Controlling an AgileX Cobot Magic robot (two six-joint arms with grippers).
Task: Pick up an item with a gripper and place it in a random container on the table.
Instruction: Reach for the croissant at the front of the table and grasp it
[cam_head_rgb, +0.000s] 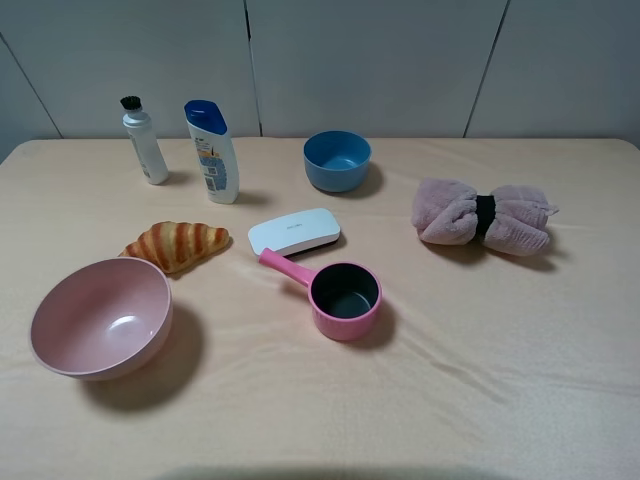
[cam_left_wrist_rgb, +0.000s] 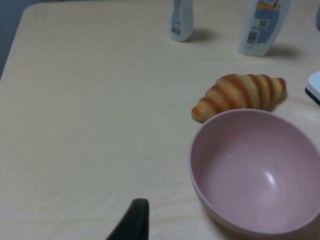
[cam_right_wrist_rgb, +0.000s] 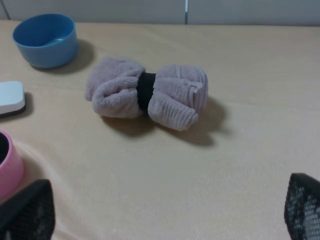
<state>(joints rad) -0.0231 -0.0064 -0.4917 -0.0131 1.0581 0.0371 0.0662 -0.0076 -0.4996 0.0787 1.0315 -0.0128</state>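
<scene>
The golden-brown croissant (cam_head_rgb: 177, 243) lies on the beige cloth table (cam_head_rgb: 480, 350), left of centre, just behind the large pale-pink bowl (cam_head_rgb: 100, 317), which is empty. Neither gripper shows in the exterior high view. In the left wrist view the croissant (cam_left_wrist_rgb: 240, 95) lies close beyond the bowl (cam_left_wrist_rgb: 257, 172). Only one black finger (cam_left_wrist_rgb: 134, 220) of my left gripper shows there, apart from both, so its state is unclear. My right gripper (cam_right_wrist_rgb: 167, 220) is open and empty, with its fingers wide apart above the cloth.
A white oblong case (cam_head_rgb: 293, 232) and a pink saucepan (cam_head_rgb: 340, 295) sit mid-table. A blue bowl (cam_head_rgb: 337, 160), a shampoo bottle (cam_head_rgb: 213, 150) and a small bottle (cam_head_rgb: 144, 140) stand at the back. A rolled pink towel (cam_head_rgb: 483, 216) lies at the right.
</scene>
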